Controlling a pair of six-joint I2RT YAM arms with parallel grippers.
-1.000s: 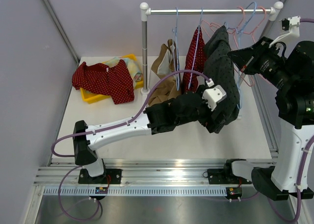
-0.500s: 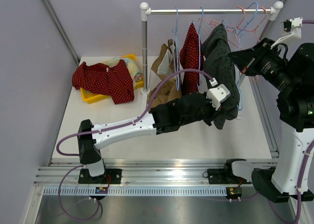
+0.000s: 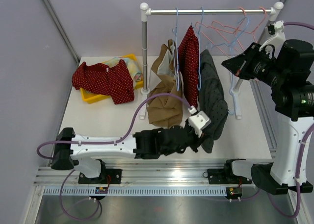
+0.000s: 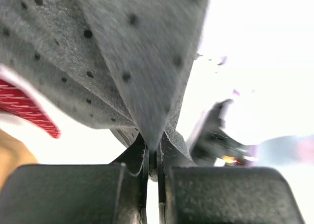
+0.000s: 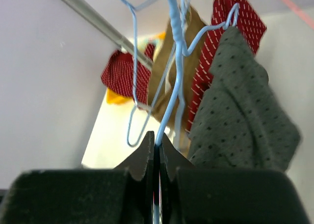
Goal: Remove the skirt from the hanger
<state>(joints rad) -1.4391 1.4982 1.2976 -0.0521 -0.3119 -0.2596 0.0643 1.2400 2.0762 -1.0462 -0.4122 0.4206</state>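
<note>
The left pincer point(image 4: 152, 154) is clamped on the hem of the grey dotted skirt point(image 3: 212, 99). In the top view the skirt runs lengthwise from there toward 12 o'clock (one corner hooked on the hanger). At its 2 o'clock, the right pincer point(image 5: 156, 141) pinches the blue hanger point(image 5: 177, 62).

Legible text, labels, brands, numbers, signs: none recorded in any view. Small coloured markings are noted on the two little boards point(image 3: 102, 189) point(image 3: 234, 190) fixed to the rail point(image 3: 167, 190) at the near edge; they are too small to be read.
</note>
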